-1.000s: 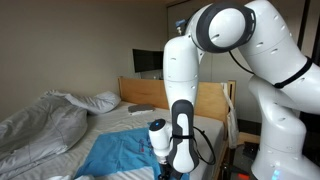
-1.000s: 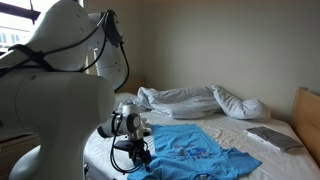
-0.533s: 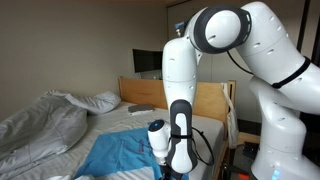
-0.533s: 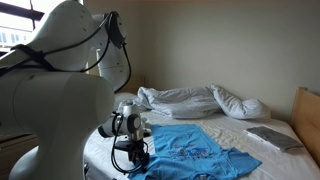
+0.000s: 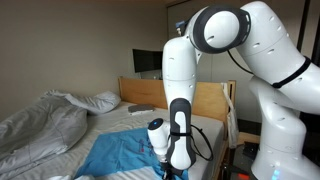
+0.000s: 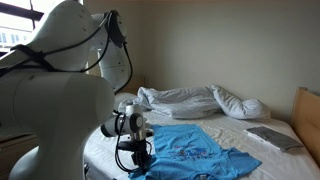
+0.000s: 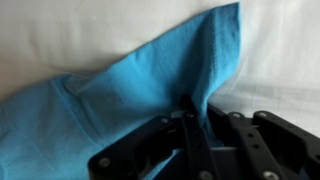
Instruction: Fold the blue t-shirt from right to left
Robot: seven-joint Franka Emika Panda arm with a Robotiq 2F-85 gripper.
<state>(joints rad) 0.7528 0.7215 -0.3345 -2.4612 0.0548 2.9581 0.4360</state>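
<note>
In the wrist view, the claw (image 7: 193,110) pinches the blue t-shirt (image 7: 110,95) — fingertips buried in cloth.

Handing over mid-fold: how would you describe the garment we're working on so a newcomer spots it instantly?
Start at the bed with the wooden headboard. On it, nearer the robot than the rumpled grey duvet and white pillow, lies the blue t-shirt, one edge pinched in the claw. It is the only bright sky-blue thing there.

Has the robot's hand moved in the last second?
Yes, barely: the hand, gripping the t-shirt, has shifted only slightly.
</note>
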